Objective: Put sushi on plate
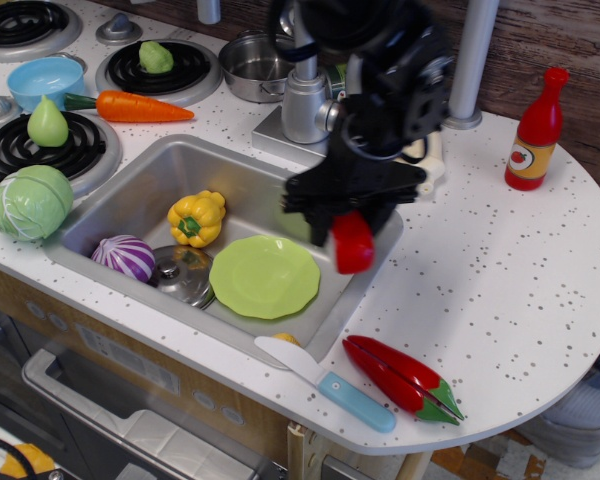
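My claw [348, 222] grips the sushi [353, 242], raised above the sink's [375, 232] right rim; the plate [264, 277] lies down-left inside, beside the steel lid [179, 276].

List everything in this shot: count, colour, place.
sushi: 1, red, held above sink's right edge
plate: 1, light green, in sink
yellow pepper: 1, in sink
red onion: 1, purple, in sink
steel lid: 1, in sink
green cabbage: 1, counter left
carrot: 1, orange, by burners
blue bowl: 1, stove
chili pepper: 1, red, counter front
knife: 1, blue handle
red bottle: 1, counter right
gripper: 1, black, shut on sushi
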You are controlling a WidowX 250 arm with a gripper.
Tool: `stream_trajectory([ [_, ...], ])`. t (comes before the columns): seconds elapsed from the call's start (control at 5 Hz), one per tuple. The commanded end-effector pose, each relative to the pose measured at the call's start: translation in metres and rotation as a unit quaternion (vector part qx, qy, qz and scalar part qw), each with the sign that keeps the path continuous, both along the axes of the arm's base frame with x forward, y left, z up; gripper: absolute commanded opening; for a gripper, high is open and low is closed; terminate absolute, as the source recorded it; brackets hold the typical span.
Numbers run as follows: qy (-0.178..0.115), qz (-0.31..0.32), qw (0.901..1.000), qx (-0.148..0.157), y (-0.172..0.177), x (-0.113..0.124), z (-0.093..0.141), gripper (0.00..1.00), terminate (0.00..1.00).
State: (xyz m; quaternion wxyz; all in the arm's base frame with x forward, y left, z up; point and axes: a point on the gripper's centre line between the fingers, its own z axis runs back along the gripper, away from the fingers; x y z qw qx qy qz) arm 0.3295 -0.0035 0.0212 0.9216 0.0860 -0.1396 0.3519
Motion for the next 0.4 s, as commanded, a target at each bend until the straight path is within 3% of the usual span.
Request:
stream_trajectory([
  [0.0,-0.066,-0.016,0.9974,0.023,0.055,0.006,-0.009,0.0,0.0],
  [0.2,-0.107,-0.018,0.9939,0.024,0.071,0.007,-0.034,0.0,0.0],
])
